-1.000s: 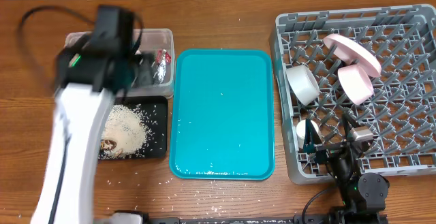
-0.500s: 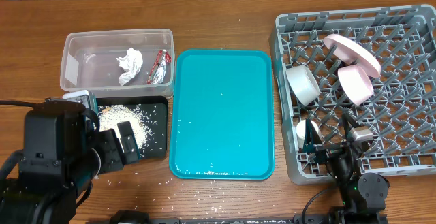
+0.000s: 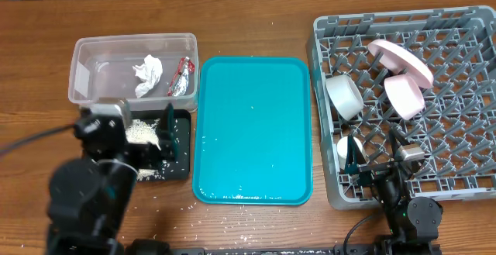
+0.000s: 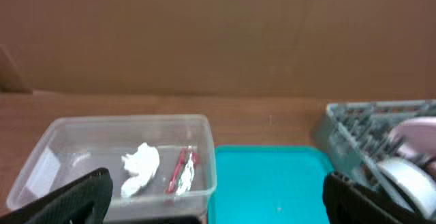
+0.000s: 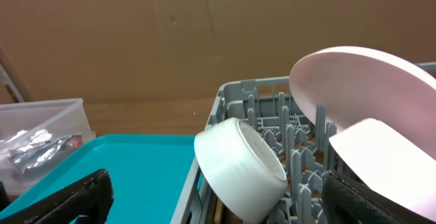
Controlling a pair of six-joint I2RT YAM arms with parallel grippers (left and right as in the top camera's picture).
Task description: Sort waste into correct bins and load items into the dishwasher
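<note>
The clear tub (image 3: pixel 85 53) holds the crumpled napkin (image 3: pixel 147 75) and the red-and-silver wrapper (image 3: pixel 183 77); both also show in the left wrist view, napkin (image 4: pixel 141 166) and wrapper (image 4: pixel 182 173). The black tray (image 3: pixel 181 139) holds rice crumbs (image 3: pixel 143 131). My left gripper (image 3: pixel 146 137) hovers over it, open and empty, its fingers wide apart (image 4: pixel 218 210). The grey rack (image 3: pixel 465 22) holds the plate (image 3: pixel 399 61), pink bowl (image 3: pixel 404 96), white bowl (image 3: pixel 345 96) and small cup (image 3: pixel 346 148). My right gripper (image 3: pixel 377 158) is open and empty at the rack's front edge (image 5: pixel 218 207), facing the white bowl (image 5: pixel 242 166).
The teal serving tray (image 3: pixel 252 131) lies between the bins and the rack, with a few crumbs on it. Loose rice crumbs are scattered on the table along its front edge (image 3: pixel 232 205). A black cable lies at the left (image 3: pixel 31 140).
My left arm has risen and shifted slightly toward the front, and now sits over the black tray. The right arm has not moved.
</note>
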